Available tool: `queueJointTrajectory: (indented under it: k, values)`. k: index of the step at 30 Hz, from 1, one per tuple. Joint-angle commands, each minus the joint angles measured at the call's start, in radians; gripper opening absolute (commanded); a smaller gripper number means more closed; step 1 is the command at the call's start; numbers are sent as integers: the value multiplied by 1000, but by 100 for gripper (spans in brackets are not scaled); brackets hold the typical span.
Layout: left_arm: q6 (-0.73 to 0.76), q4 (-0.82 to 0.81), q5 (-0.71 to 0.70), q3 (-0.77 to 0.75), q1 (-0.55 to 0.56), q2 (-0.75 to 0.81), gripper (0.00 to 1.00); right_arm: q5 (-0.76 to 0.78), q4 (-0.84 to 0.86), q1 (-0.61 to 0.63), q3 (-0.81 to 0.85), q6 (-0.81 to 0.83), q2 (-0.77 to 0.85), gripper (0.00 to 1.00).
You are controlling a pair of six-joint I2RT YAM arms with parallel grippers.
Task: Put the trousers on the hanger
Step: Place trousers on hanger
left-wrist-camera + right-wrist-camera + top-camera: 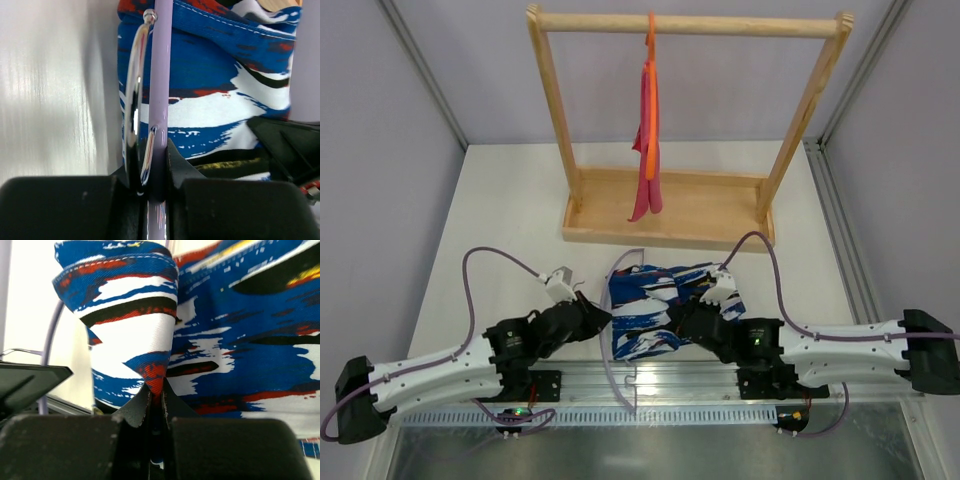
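The trousers (pixel 655 300), printed blue, white, red and black, lie bunched on the table between my two grippers. The thin lilac hanger (pixel 608 345) runs along their left edge. My left gripper (pixel 599 318) is shut on the hanger. In the left wrist view the lilac bar (pixel 162 75) and the silver hook (pixel 134 100) rise from between the closed fingers of the gripper (pixel 156 162), with the trousers (pixel 225 80) behind. My right gripper (pixel 673 317) is shut on a fold of the trousers (pixel 150 335). That fold rises from the gripper (pixel 156 392), and the hanger (pixel 50 340) shows at left.
A wooden rack (pixel 670 215) stands at the back of the table. An orange hanger with pink cloth (pixel 649 130) hangs from its top rail. A metal rail (pixel 650 385) with the arm bases runs along the near edge. Grey walls close both sides.
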State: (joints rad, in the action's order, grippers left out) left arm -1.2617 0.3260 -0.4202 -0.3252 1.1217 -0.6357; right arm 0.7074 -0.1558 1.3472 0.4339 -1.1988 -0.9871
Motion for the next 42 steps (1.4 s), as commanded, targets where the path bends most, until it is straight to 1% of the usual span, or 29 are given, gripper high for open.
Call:
queueJointTrajectory:
  k: [1,2,3,5,6,8,10,11,12,13,14,15,16,17,18,19,20,21,24,28,29,31,32,34,36,37,39,41,42]
  values:
    - [-99,211,-153,-89,-3,-51,0,168,-225,1,72,31,83,4]
    - [-97,228,-160,-104,-2,-73,0,152,-214,1,69,57,99,4]
    - [-96,240,-164,-118,-2,-119,0,129,-150,1,65,88,120,4]
    - [-108,275,-187,-158,-2,-171,0,69,-88,6,55,131,122,4]
    - [-125,284,-193,-172,-2,-189,0,61,-38,12,58,142,101,4]
    - [-146,352,-231,-210,-2,-228,0,47,-15,30,101,162,56,4]
    - [-172,434,-273,-241,-2,-233,0,46,-8,49,185,182,-35,4]
    - [-180,520,-320,-262,-2,-222,0,37,4,55,218,206,-68,4]
    - [-186,547,-340,-265,-2,-205,0,30,16,58,280,226,-103,4]
    - [-180,570,-357,-264,-2,-146,0,26,24,66,313,241,-161,4]
    - [-153,539,-379,-237,-2,-104,0,24,28,67,347,264,-192,4]
    - [-46,497,-374,-206,-2,-58,0,21,29,69,409,274,-218,4]
    - [25,416,-359,-171,-2,58,0,26,27,69,437,283,-254,4]
    - [95,255,-314,-132,-3,109,0,24,24,69,460,292,-266,4]
    - [141,178,-277,-47,-2,169,1,35,19,69,498,310,-272,4]
    - [181,132,-244,-13,-2,248,0,43,13,67,515,321,-278,4]
    - [186,72,-209,20,-2,280,0,50,-5,64,529,340,-277,4]
    - [182,62,-198,64,-2,298,0,59,-16,61,554,346,-275,4]
    - [159,59,-181,98,-3,288,0,82,-56,55,569,350,-248,4]
    - [23,133,-270,91,-3,148,0,113,-82,38,496,312,-170,4]
    - [-42,139,-282,87,-3,83,0,119,-86,35,468,303,-121,4]
    - [-106,182,-320,65,-3,19,0,141,-94,10,379,283,-59,4]
    - [-169,208,-336,55,-3,-48,0,151,-111,-2,318,278,0,4]
    - [-211,238,-370,28,-3,-112,0,149,-134,-52,254,259,53,4]
    - [-234,231,-385,12,-2,-195,0,144,-142,-89,142,246,135,4]
    - [-235,213,-394,12,-2,-218,0,136,-137,-132,103,239,163,4]
    - [-220,101,-405,31,-2,-263,0,95,-76,-169,-8,255,200,4]
    - [-174,-17,-391,46,-2,-315,0,64,-16,-197,-61,269,222,5]
    - [-176,-27,-379,43,-2,-329,0,57,-14,-198,-84,268,217,12]
